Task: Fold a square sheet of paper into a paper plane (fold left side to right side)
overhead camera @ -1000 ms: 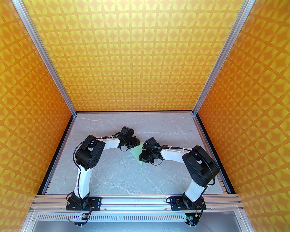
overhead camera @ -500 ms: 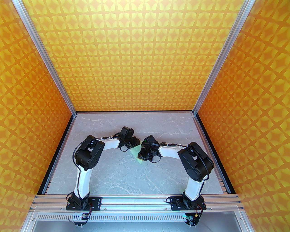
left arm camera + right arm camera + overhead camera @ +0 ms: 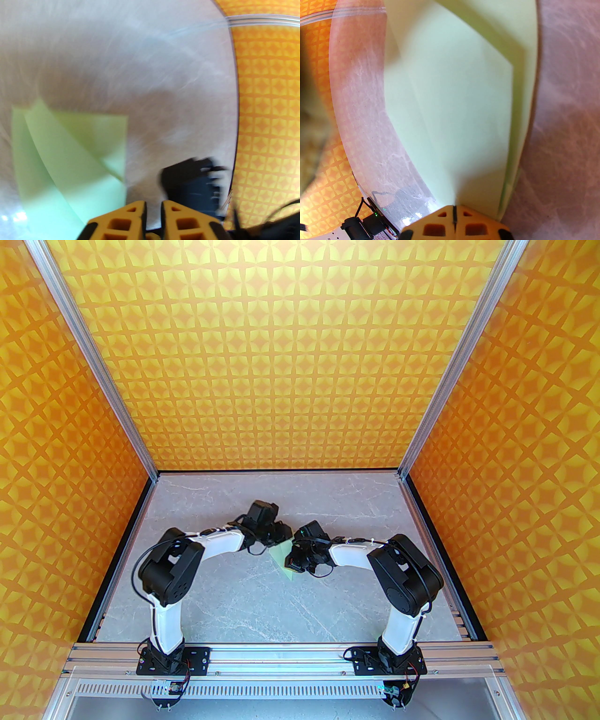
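The sheet of paper (image 3: 452, 105), pale mint-green in overlapping creased layers, lies just ahead of the right gripper (image 3: 454, 211), its near edge seemingly pinched there. One layer curls upward, left of the left gripper (image 3: 153, 208).

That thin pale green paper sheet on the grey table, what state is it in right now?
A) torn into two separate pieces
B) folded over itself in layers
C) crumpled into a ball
B: the thin pale mint-green sheet of paper shows overlapping flaps with straight creased edges, lying on the grey marbled table.
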{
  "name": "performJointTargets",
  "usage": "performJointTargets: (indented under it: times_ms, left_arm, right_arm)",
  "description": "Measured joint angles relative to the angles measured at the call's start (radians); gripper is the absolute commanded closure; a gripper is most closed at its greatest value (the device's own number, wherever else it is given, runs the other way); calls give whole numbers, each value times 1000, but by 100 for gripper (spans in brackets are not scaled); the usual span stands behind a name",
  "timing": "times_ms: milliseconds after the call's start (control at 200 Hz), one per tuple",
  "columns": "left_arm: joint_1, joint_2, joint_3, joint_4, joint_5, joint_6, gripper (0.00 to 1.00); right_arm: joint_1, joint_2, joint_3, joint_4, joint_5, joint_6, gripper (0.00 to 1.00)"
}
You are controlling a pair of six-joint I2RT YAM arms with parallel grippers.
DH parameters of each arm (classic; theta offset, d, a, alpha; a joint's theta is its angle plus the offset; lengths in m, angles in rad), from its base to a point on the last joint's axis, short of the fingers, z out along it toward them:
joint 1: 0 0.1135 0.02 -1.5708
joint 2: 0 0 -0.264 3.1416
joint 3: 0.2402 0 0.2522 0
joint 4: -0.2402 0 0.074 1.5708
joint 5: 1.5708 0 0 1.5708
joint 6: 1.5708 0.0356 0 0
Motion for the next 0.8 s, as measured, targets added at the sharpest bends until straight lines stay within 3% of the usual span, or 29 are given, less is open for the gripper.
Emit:
performJointTargets:
  times_ms: [185,800]
  left_arm:
    - [1,48,-38,40,9,-34,100]
    - [-2,60,-21,29,4,-62,100]
  right_arm:
    - [0,-11,-32,45,0,1,96]
    - [10,-201,-373,329,-27,127,96]
